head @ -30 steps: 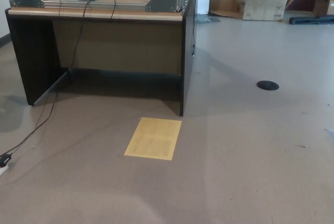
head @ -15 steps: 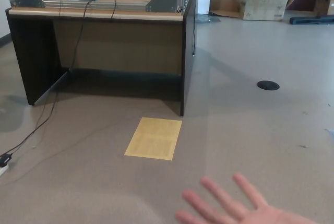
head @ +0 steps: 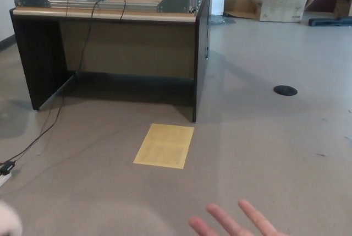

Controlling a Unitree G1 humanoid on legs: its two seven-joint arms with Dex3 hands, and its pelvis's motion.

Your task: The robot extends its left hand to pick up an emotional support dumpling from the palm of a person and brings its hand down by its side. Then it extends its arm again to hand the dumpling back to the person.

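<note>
- At about 8 o'clock, in the bottom corner of the head view, sits a pale, soft-edged blur (head: pixel 7 220). It may be the dumpling, but it is too smeared for me to tell.
- Neither my left hand nor my right hand shows, so I cannot say whether the fingers are apart, together or clamped on anything.
- A thin black cable (head: pixel 38 137) trails over the matte grey floor (head: pixel 286 153) to a small plug at 9 o'clock.
- The dark-sided desk (head: pixel 126 49) fills 11 to 12 o'clock, boxy, with a pale wood edge and metal frame brackets on top.
- A flat yellow sheet (head: pixel 164 146) lies on the floor at centre, its long axis running towards the desk.
- The person's hand (head: pixel 234 224) enters at 5 o'clock, with only bare fingers visible, spread and pointing towards 11 o'clock. Nothing rests on what shows.
- I judge that the blur lies well apart from those fingers, at their 9 o'clock. My left arm is the nearer one, and a handover would reach rightward.
</note>
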